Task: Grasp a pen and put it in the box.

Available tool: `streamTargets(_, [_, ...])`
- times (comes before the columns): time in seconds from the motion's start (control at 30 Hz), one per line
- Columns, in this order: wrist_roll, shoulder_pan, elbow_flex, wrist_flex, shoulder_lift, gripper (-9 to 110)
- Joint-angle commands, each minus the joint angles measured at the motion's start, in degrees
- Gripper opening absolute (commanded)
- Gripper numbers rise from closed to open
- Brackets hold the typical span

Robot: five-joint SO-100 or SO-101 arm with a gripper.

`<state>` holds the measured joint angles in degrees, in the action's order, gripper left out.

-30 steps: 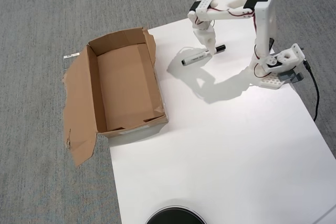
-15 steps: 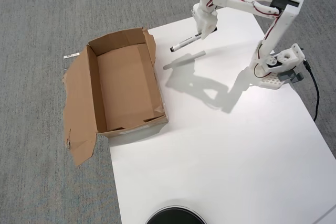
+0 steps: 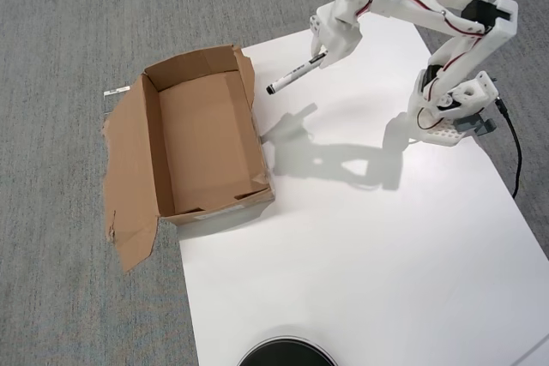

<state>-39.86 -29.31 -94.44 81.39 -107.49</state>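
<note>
In the overhead view the white pen (image 3: 290, 75) hangs in the air, tilted, its lower end pointing left towards the box. My gripper (image 3: 327, 53) is shut on the pen's upper right end, well above the white table sheet. The pen's shadow lies on the sheet below it. The brown cardboard box (image 3: 202, 138) stands open at the sheet's left edge, its ragged flaps splayed out over the carpet. The pen's lower tip is just right of the box's far right corner.
The arm's white base (image 3: 452, 113) sits at the right of the white sheet (image 3: 360, 237), with a black cable (image 3: 515, 156) running off its right side. A black round object (image 3: 286, 354) shows at the bottom edge. Grey carpet surrounds the sheet.
The pen was taken off the sheet and lifted. The gripper rose with it and carried it a little left towards the box.
</note>
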Motion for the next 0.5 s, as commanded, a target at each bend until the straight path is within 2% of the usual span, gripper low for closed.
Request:
streamTargets(0.0, [-0.48,2.33,5.84,-0.62,-2.81,1])
streamTargets(0.13, [-1.63,4.44,13.32,-0.62,-1.58,1])
streamTargets(0.47, [-20.00,10.68,22.54,-0.79,4.22,1])
